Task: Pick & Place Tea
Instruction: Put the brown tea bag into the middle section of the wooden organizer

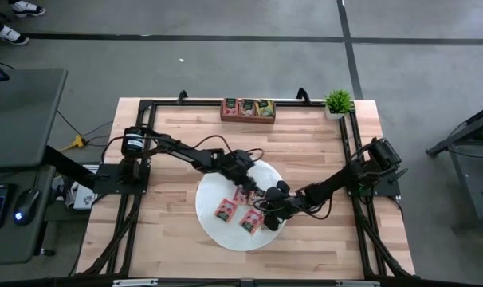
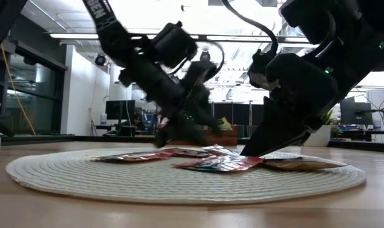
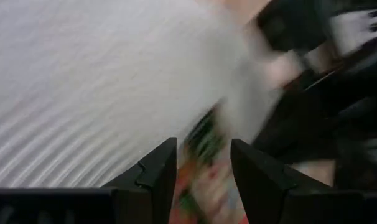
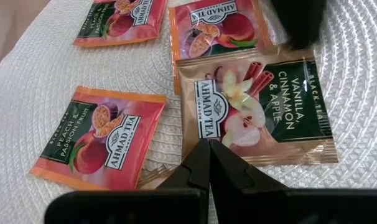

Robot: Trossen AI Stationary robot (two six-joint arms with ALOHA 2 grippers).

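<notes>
Several tea packets lie flat on the round white mat (image 1: 217, 231): a brown-and-green vanilla one (image 4: 263, 112) and three red peach ones (image 4: 98, 140) (image 4: 117, 18). My right gripper (image 4: 208, 155) is shut, its tips at the vanilla packet's near edge. My left gripper (image 3: 204, 168) is open and slants down over the mat's middle (image 1: 249, 190). A blurred orange-and-green packet (image 3: 204, 155) shows between its fingers. My right gripper's shut fingertips (image 4: 207, 146) rest on one end of the vanilla packet's near edge (image 4: 226, 144), slanting down from the table's right. The packet lies flat on the mat. Whether my left gripper touches the packet between its fingers, I cannot tell.
A brown wooden tray (image 1: 248, 109) with more packets stands at the far edge, and a small potted plant (image 1: 337, 102) at the far right corner. The two grippers are close together over the mat. Bare wood (image 1: 170, 151) lies around the mat.
</notes>
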